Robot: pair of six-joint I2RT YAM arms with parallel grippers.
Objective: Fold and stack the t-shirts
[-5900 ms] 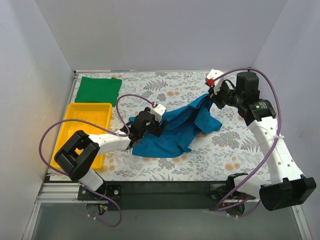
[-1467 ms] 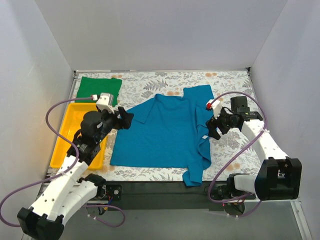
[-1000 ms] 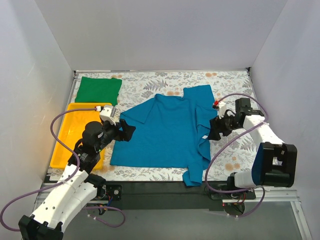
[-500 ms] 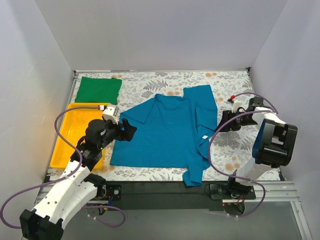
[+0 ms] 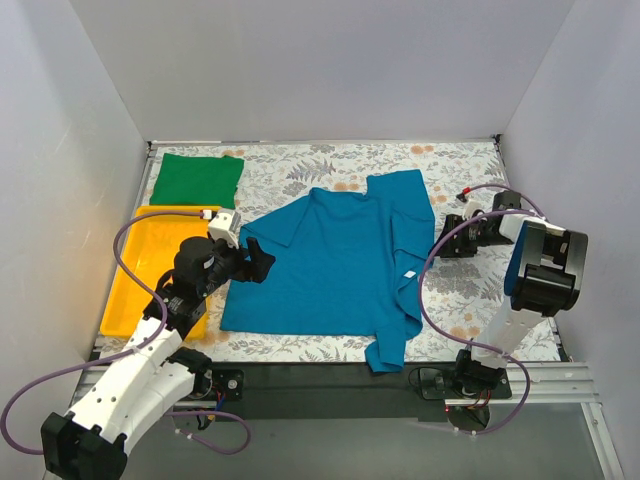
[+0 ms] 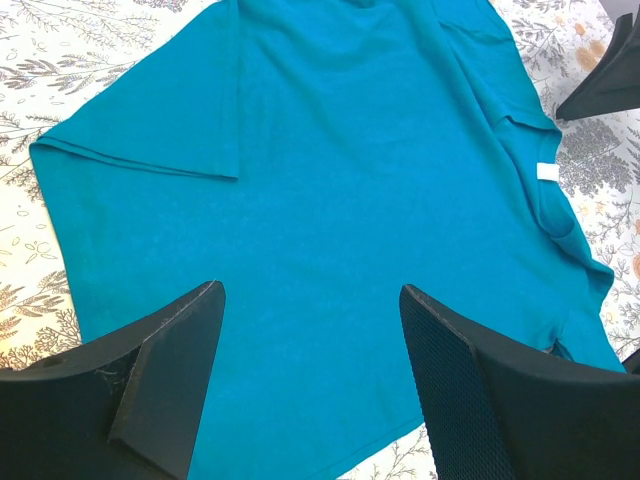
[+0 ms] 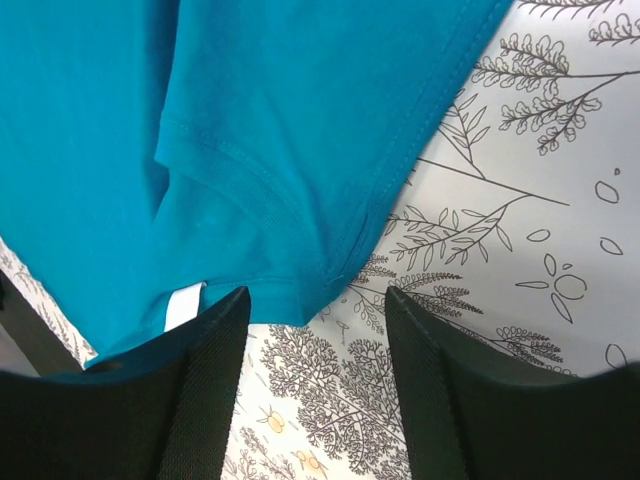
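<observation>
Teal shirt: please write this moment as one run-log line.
teal shirt: spread out | green shirt: folded, far-left | left hand: open, empty | right hand: open, empty

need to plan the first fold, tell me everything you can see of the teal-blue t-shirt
The teal-blue t-shirt looks like plain soft cotton knit. It is short-sleeved and lies spread mostly flat, not yet folded, mid-way across the floral table. Its right side is doubled over in layers, with a small white label there. One corner hangs over the table's near edge. The left gripper hangs open at its left edge, the right gripper open beside its right edge; neither grips it.
</observation>
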